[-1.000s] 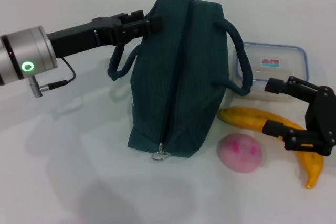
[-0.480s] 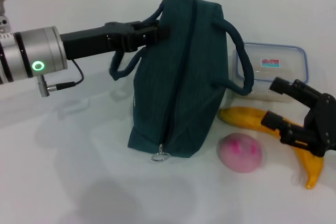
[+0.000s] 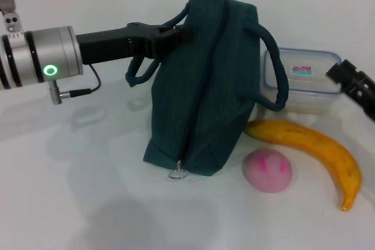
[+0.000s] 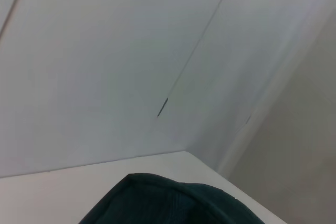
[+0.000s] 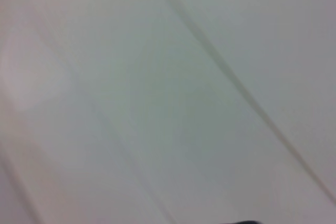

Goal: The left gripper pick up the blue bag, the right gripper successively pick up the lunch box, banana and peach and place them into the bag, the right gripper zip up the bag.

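Observation:
The blue bag (image 3: 205, 86) stands on the white table, zipper closed, with its ring pull (image 3: 179, 174) at the near end. My left gripper (image 3: 179, 32) is shut on the bag's top left edge by a handle. The bag's top also shows in the left wrist view (image 4: 173, 203). The lunch box (image 3: 302, 80) lies right of the bag, partly behind a handle. The banana (image 3: 316, 147) and the peach (image 3: 268, 170) lie in front of it. My right gripper (image 3: 351, 83) is at the right edge, over the lunch box's right end, only partly in view.
The white table (image 3: 76, 191) stretches left of and in front of the bag. A wall with a dark seam stands behind the table. The right wrist view shows only a pale blank surface.
My right gripper has moved from over the banana to the right, mostly out of view. My left arm has shifted right and the bag's top has moved slightly right.

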